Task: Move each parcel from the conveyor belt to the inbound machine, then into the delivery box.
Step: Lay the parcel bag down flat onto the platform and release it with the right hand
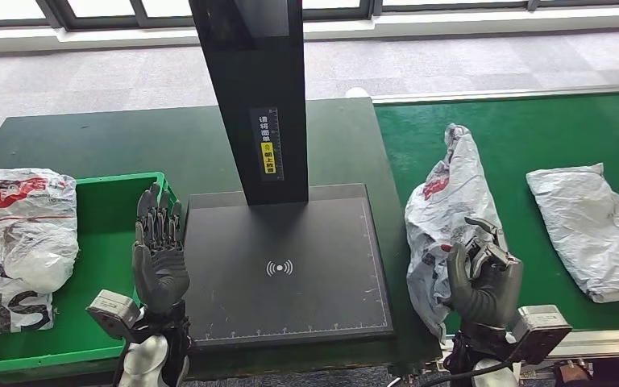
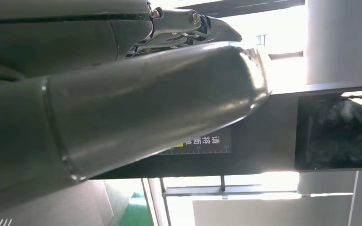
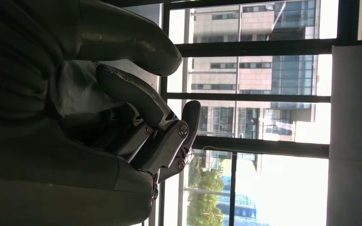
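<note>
Gripping the near end of a crumpled white parcel [image 1: 443, 211], the right hand [image 1: 483, 282] has its fingers [image 1: 483, 242] curled around the plastic at the near edge of the green conveyor belt [image 1: 516, 129]; that parcel carries red print and lies lengthwise, its far end pointing toward the belt's far edge. A second parcel [image 1: 590, 230], plain grey-white, lies flat on the belt to the right, well apart from the first. The left hand [image 1: 159, 258] is raised upright with its fingers [image 1: 158, 214] straight and apart, holding nothing, at the left edge of the inbound machine [image 1: 286, 266], whose dark platform sits on the desk [image 1: 113, 137] beneath a black post [image 1: 258, 97]. Left of it, the green delivery box [image 1: 105, 210] holds a white parcel with red print [image 1: 16, 242] at its left side.
</note>
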Available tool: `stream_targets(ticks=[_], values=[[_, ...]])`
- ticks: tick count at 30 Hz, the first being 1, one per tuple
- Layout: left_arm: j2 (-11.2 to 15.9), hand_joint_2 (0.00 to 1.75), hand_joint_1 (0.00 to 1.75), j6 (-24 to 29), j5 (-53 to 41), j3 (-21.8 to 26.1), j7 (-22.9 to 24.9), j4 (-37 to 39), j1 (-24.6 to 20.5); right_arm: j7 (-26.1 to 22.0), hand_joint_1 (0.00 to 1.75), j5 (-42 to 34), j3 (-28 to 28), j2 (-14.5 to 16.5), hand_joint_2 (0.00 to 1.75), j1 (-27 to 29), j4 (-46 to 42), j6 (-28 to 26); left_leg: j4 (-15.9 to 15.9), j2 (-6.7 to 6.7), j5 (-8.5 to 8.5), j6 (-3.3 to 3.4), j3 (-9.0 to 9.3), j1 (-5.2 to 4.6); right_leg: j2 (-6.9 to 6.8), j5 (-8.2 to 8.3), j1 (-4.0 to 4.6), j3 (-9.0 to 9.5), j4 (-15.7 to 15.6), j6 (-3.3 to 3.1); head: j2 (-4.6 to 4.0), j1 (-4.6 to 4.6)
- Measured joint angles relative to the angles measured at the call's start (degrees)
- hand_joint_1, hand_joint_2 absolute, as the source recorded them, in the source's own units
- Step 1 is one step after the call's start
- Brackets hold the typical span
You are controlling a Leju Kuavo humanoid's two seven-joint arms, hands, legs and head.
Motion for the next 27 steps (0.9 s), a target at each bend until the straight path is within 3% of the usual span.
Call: stream_targets(ticks=[13, 17, 22, 27], values=[[0.0, 0.00, 0.00, 0.0, 0.0, 0.0, 0.0, 0.2, -0.1, 0.0, 1.75, -0.6, 0.0, 0.0, 1.75, 0.1, 0.0, 0.4, 0.0, 0.00, 0.00, 0.00, 0.00, 0.00, 0.00, 0.00, 0.00, 0.00, 0.0, 0.00, 0.00, 0.00], [0.0, 0.00, 0.00, -0.3, 0.1, 0.0, 0.0, 0.9, -1.0, 0.0, 1.75, -2.8, 0.6, 0.0, 1.75, -1.1, 0.3, 5.1, 0.0, 0.00, 0.01, 0.00, -0.03, 0.00, -0.01, 0.01, 0.00, 0.00, 0.0, -0.01, 0.00, 0.00], [-0.1, 0.00, 0.00, -0.7, 0.6, -0.5, 0.0, 4.1, -4.8, 0.0, 1.75, -6.2, 7.7, 0.3, 1.75, -6.7, 2.1, 9.8, 0.0, 0.04, 0.10, -0.06, -0.01, 0.00, 0.02, 0.10, 0.00, -0.01, 0.0, -0.04, 0.00, 0.00], [-0.3, 0.00, 0.00, -0.5, 1.5, -0.8, 0.0, 6.0, -6.7, 2.4, 1.75, -10.3, 17.0, 0.3, 1.75, -14.9, 1.4, 10.0, 0.0, 0.04, 0.16, -0.09, 0.01, 0.01, 0.07, 0.16, 0.01, -0.05, 0.1, -0.09, 0.00, 0.00]])
